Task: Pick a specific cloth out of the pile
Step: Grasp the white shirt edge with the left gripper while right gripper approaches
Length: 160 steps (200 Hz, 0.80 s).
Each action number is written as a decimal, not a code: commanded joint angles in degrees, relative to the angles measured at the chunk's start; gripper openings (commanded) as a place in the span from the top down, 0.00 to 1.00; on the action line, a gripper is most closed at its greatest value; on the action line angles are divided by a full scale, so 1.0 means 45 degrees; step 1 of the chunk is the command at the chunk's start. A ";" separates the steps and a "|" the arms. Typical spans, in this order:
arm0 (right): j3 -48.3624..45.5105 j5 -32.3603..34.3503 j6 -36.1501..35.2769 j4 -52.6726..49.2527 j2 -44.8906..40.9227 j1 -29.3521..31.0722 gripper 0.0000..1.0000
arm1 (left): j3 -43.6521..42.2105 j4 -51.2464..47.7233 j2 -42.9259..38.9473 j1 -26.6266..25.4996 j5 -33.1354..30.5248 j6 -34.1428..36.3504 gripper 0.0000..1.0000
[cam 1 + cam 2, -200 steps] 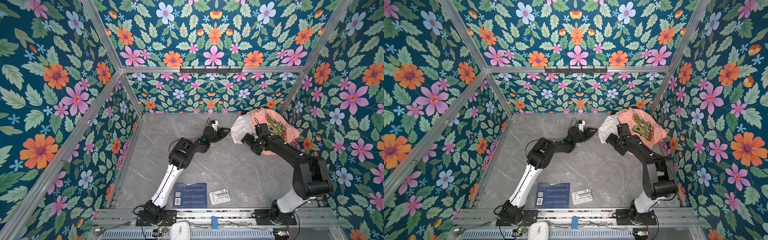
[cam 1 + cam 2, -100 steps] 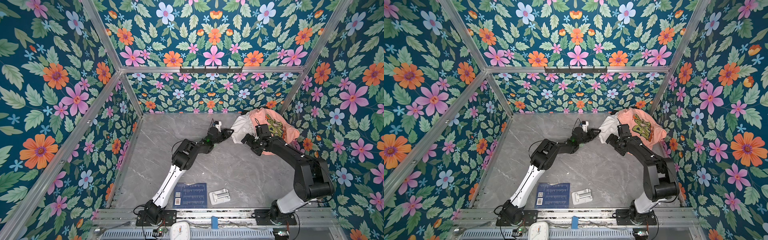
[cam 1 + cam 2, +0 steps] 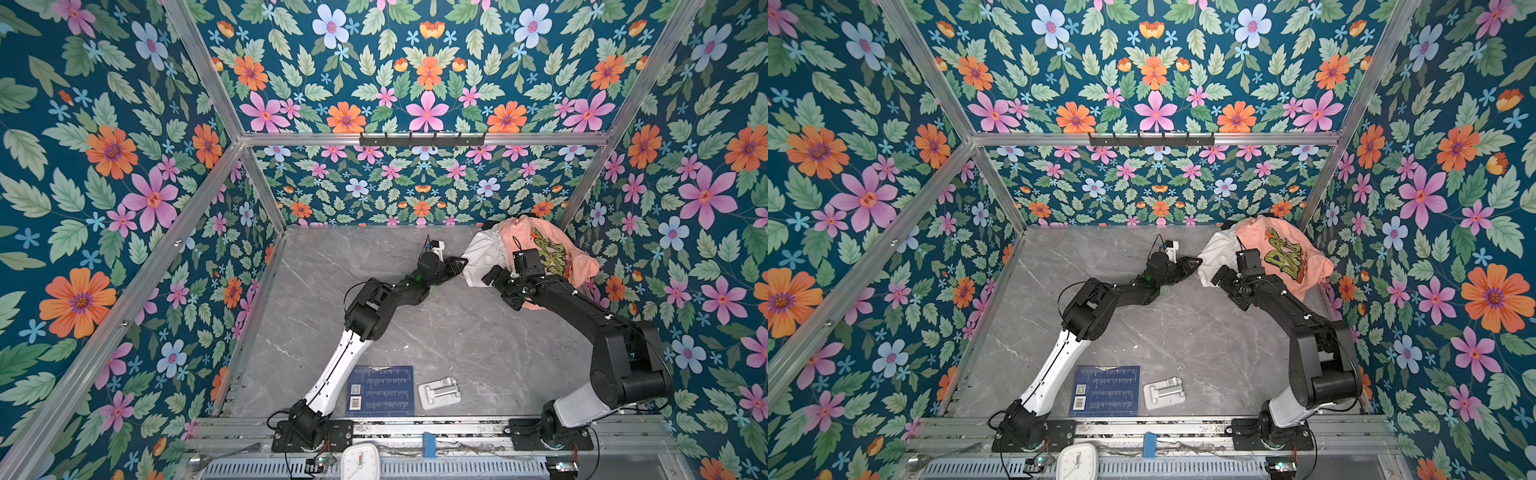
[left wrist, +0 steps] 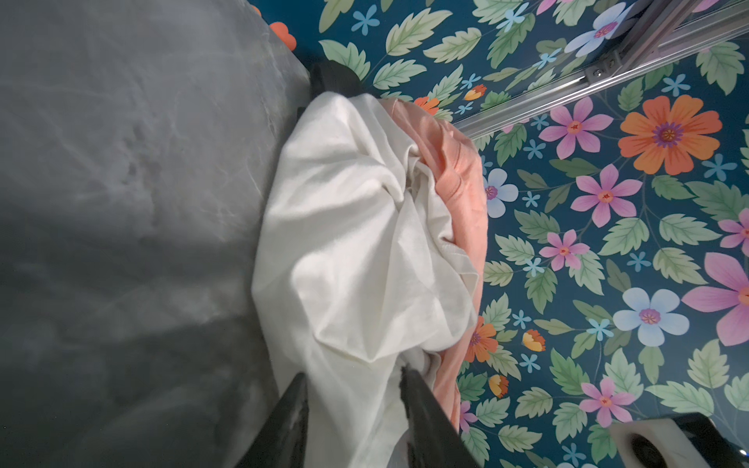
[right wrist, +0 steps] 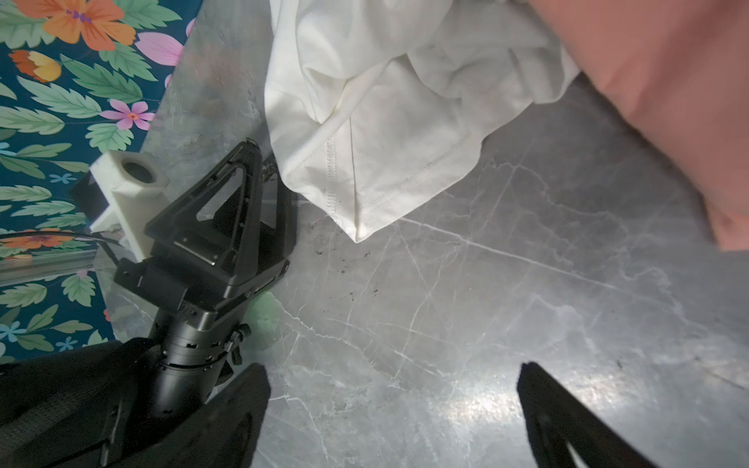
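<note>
The pile (image 3: 524, 249) sits in the far right corner of the grey marble tabletop (image 3: 415, 332), and its largest piece, the peach-orange shirt (image 3: 552, 266) with a yellow-green graphic, serves here as the landmark. The white cloth (image 3: 484, 253) lies crumpled against the shirt's side that faces the left arm. Part of it is tucked under the shirt's edge, and a stitched hem corner (image 5: 360, 219) lies flat on the marble. A little of the black garment (image 4: 332, 77) shows at the wall end of the shirt, behind the white cloth.

The left gripper (image 4: 352, 377) is at the cloth's outer edge, on the side away from the shirt. Its two black fingers (image 4: 417, 405) stand apart with a fold of white fabric between them. Whether they actually pinch that fold cannot be told.

The right gripper (image 5: 393, 368) hangs just in front of the shirt's near edge, over bare marble. Its jaws are spread wide and hold nothing.
</note>
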 commanded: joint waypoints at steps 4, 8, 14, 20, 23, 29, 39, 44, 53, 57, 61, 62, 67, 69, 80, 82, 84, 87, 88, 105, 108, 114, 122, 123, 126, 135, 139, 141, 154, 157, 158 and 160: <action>-0.0067 0.0076 0.0054 0.0286 -0.0253 0.0008 0.03 | 0.0255 -0.0950 0.0281 -0.0043 0.0038 0.0364 0.66; -0.0104 0.0083 0.0046 0.0321 -0.0301 0.0013 0.03 | 0.0317 -0.0961 0.0304 -0.0053 0.0067 0.0356 0.67; -0.0143 0.0097 0.0051 0.0352 -0.0344 0.0003 0.03 | 0.0386 -0.1013 0.0327 -0.0058 0.0105 0.0381 0.70; -0.0148 0.0094 0.0044 0.0380 -0.0366 0.0005 0.03 | 0.0443 -0.1083 0.0343 -0.0063 0.0137 0.0416 0.71; -0.0134 0.0097 0.0031 0.0362 -0.0379 0.0009 0.03 | 0.0466 -0.1119 0.0330 -0.0063 0.0173 0.0436 0.72; -0.0118 0.0098 0.0034 0.0332 -0.0405 0.0003 0.03 | 0.0495 -0.1216 0.0321 -0.0063 0.0231 0.0506 0.73; -0.0093 0.0133 -0.0013 0.0247 -0.0459 0.0007 0.03 | 0.0518 -0.1427 0.0244 -0.0063 0.0320 0.0691 0.78; -0.0090 0.0170 -0.0039 0.0203 -0.0498 0.0016 0.03 | 0.0507 -0.1541 0.0179 -0.0063 0.0326 0.0838 0.80; -0.0107 0.0231 -0.0095 0.0194 -0.0570 0.0007 0.03 | 0.0465 -0.1731 0.0064 -0.0063 0.0313 0.1047 0.84; -0.0110 0.0267 -0.0094 0.0200 -0.0596 0.0022 0.03 | 0.0454 -0.1781 0.0011 -0.0063 0.0305 0.1125 0.85; -0.0095 0.0283 -0.0099 0.0207 -0.0619 0.0008 0.03 | 0.0425 -0.1815 -0.0031 -0.0063 0.0294 0.1189 0.87; -0.0112 0.0288 -0.0099 0.0202 -0.0630 0.0008 0.03 | 0.0422 -0.1826 -0.0037 -0.0063 0.0289 0.1206 0.88; -0.0114 0.0311 -0.0108 0.0198 -0.0644 0.0004 0.03 | 0.0420 -0.1855 -0.0058 -0.0053 0.0299 0.1267 0.90; -0.0111 0.0327 -0.0102 0.0198 -0.0666 0.0001 0.03 | 0.0419 -0.1870 -0.0062 -0.0060 0.0298 0.1288 0.91; -0.0109 0.0400 -0.0099 0.0189 -0.0706 0.0017 0.02 | 0.0492 -0.1967 -0.0117 -0.0063 0.0369 0.1410 0.97; -0.0110 0.0408 -0.0104 0.0166 -0.0706 0.0019 0.02 | 0.0506 -0.1981 -0.0125 -0.0063 0.0389 0.1441 0.98; -0.0105 0.0410 -0.0115 0.0160 -0.0725 0.0025 0.02 | 0.0529 -0.2004 -0.0122 -0.0063 0.0398 0.1478 0.99; -0.0109 0.0425 -0.0138 0.0159 -0.0736 0.0026 0.02 | 0.0550 -0.2040 -0.0146 -0.0063 0.0445 0.1519 1.00; -0.0110 0.0427 -0.0148 0.0149 -0.0737 0.0017 0.01 | 0.0563 -0.2055 -0.0144 -0.0063 0.0453 0.1527 1.00; -0.0039 0.0597 -0.0343 -0.0011 -0.0772 -0.0001 0.01 | 0.0595 -0.2171 -0.0362 -0.0063 0.0646 0.1613 1.00; -0.0035 0.0629 -0.0398 -0.0053 -0.0767 -0.0011 0.01 | 0.0595 -0.2168 -0.0420 -0.0063 0.0674 0.1633 1.00; 0.0035 0.0722 -0.0567 -0.0155 -0.0796 -0.0004 0.01 | 0.0578 -0.2187 -0.0532 -0.0063 0.0733 0.1651 1.00; 0.0146 0.0889 -0.0749 -0.0318 -0.0816 -0.0002 0.01 | 0.0540 -0.2169 -0.0724 -0.0063 0.0787 0.1651 1.00; 0.0155 0.0913 -0.0756 -0.0324 -0.0806 -0.0007 0.01 | 0.0528 -0.2169 -0.0755 -0.0063 0.0790 0.1652 1.00; 0.0202 0.0966 -0.0848 -0.0393 -0.0805 -0.0012 0.01 | 0.0513 -0.2151 -0.0813 -0.0063 0.0807 0.1645 1.00; 0.0340 0.1097 -0.1038 -0.0503 -0.0816 -0.0012 0.01 | 0.0469 -0.2111 -0.1069 -0.0082 0.0843 0.1647 1.00; 0.0410 0.1154 -0.1116 -0.0579 -0.0799 -0.0015 0.01 | 0.0488 -0.2095 -0.1171 -0.0081 0.0847 0.1649 1.00; 0.0469 0.1177 -0.1169 -0.0622 -0.0788 -0.0018 0.01 | 0.0495 -0.2096 -0.1224 -0.0082 0.0855 0.1637 1.00; 0.0820 0.1344 -0.1388 -0.0939 -0.0741 -0.0058 0.01 | 0.0489 -0.2042 -0.1546 -0.0102 0.0885 0.1643 1.00; 0.0922 0.1362 -0.1457 -0.1029 -0.0707 -0.0096 0.01 | 0.0496 -0.2018 -0.1613 -0.0102 0.0887 0.1656 1.00; 0.0953 0.1365 -0.1481 -0.1060 -0.0703 -0.0103 0.01 | 0.0497 -0.2005 -0.1639 -0.0112 0.0879 0.1655 1.00; 0.1010 0.1367 -0.1524 -0.1108 -0.0685 -0.0108 0.01 | 0.0497 -0.1986 -0.1697 -0.0119 0.0873 0.1648 1.00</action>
